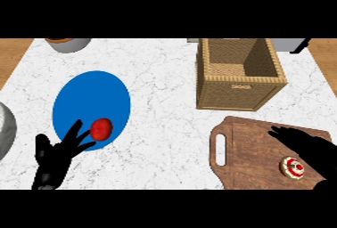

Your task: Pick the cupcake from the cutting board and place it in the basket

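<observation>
The cupcake [293, 167], round with red and white icing, sits on the brown wooden cutting board [247, 151] at the lower right. My right hand [309, 144] hovers over the board just right of and above the cupcake, fingers straight and pointing up-left, holding nothing. The wicker basket [217, 84] stands behind the board, at the upper right, and nothing shows inside it. My left hand [56, 153] rests open at the lower left, fingers up, its tips over the edge of a blue plate.
A blue plate [89, 100] lies left of centre with a red tomato [100, 129] on its near edge. A grey bowl [69, 43] sits at the back left, and a pale rounded object [5, 129] shows at the left edge.
</observation>
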Available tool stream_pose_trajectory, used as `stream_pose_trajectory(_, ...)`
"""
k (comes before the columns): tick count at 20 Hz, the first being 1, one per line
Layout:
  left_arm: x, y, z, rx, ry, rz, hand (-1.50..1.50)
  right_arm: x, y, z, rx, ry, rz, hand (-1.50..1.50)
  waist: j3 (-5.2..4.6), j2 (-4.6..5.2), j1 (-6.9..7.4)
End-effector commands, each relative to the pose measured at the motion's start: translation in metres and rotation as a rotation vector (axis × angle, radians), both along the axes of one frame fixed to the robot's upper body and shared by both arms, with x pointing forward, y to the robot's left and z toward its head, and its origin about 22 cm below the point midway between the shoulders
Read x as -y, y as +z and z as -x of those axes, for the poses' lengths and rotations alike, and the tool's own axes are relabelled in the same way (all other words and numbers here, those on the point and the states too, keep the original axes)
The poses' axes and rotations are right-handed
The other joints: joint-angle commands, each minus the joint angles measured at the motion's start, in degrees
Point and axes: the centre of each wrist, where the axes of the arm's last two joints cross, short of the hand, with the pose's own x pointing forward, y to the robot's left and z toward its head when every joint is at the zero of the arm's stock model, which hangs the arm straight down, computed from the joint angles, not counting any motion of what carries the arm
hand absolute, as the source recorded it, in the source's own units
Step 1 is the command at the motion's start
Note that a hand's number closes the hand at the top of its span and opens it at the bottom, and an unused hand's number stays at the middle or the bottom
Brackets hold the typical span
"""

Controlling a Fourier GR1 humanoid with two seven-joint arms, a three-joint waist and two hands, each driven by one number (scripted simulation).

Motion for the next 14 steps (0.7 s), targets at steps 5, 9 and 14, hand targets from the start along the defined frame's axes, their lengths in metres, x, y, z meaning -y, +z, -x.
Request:
stream_pose_trajectory(5, 0.004, -0.017, 0.016, -0.116, 0.029, -0.011, 0.00, -0.007, -0.015, 0.005, 0.068, 0.108, 0.055, 1.50, -0.59, 0.55, 0.10)
stream_pose_trajectory(9, -0.004, -0.002, -0.001, -0.103, 0.021, 0.001, 0.00, 0.005, -0.032, 0.006, 0.120, 0.134, 0.072, 1.50, -0.58, 0.59, 0.03)
stream_pose_trajectory(14, 0.010, -0.010, 0.018, -0.106, 0.020, -0.026, 0.00, -0.003, -0.023, 0.007, 0.132, 0.136, 0.070, 1.50, -0.62, 0.50, -0.04)
